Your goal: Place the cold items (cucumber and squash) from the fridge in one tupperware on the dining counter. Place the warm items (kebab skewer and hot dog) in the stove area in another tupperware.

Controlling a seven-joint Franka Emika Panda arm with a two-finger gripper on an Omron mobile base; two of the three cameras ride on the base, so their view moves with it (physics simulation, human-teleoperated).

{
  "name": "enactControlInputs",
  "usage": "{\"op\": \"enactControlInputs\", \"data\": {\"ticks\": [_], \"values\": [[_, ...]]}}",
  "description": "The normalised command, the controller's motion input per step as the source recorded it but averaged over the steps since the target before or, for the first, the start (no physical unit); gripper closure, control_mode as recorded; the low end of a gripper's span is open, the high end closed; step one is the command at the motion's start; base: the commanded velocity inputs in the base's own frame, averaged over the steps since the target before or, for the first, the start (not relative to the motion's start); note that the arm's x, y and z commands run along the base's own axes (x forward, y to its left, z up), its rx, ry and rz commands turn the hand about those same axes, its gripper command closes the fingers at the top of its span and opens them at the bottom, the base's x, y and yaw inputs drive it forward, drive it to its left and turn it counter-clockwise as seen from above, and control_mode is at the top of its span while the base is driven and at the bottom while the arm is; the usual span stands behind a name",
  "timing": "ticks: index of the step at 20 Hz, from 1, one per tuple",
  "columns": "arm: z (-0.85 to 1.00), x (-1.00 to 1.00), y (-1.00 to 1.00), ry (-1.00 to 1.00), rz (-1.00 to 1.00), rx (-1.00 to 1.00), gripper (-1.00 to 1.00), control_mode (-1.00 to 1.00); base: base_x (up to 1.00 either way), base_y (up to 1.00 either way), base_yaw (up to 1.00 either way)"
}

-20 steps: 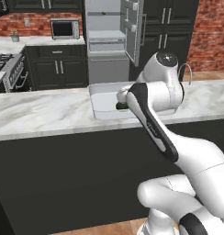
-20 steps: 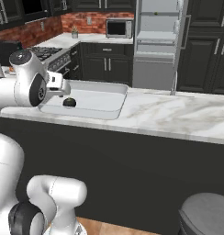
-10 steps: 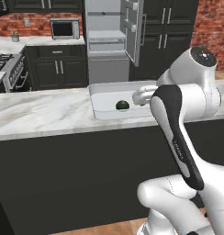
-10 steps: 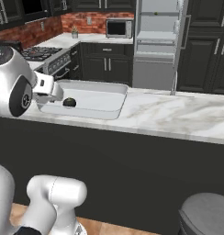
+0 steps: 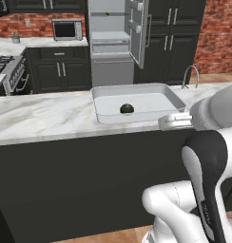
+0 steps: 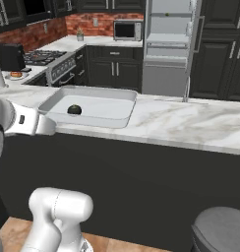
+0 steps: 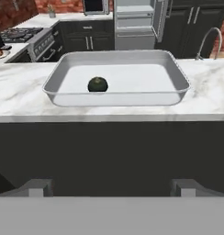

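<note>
arm pulled back from tupperware (image 7: 52,81); squash (image 7: 98,84) inside; gripper (image 7: 112,187) fingers apart, empty, shown by hand view.

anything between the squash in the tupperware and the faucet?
Only the tupperware's bare white floor, its right wall, then bare marble counter up to the faucet. The squash sits left of centre. Hand view shows it best.

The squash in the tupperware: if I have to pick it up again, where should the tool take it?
Take the squash across its round middle, coming straight down from above. It sits low on the floor of the tupperware, toward one side, and the raised walls would likely block a sideways approach. Its domed, dark green body offers no handle.
</note>
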Motion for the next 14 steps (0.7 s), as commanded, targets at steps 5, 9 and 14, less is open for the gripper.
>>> {"op": "enactControlInputs", "data": {"ticks": [5,9,14], "values": [[0.0,-0.9,-0.22,-0.01,-0.04,0.01,-1.0,-1.0,0.0,0.0,0.0],[-0.02,-0.3,-0.03,0.01,-0.02,0.0,-1.0,-1.0,0.0,0.0,0.0],[0.0,0.0,0.0,0.0,0.0,0.0,-1.0,-1.0,0.0,0.0,0.0]]}}
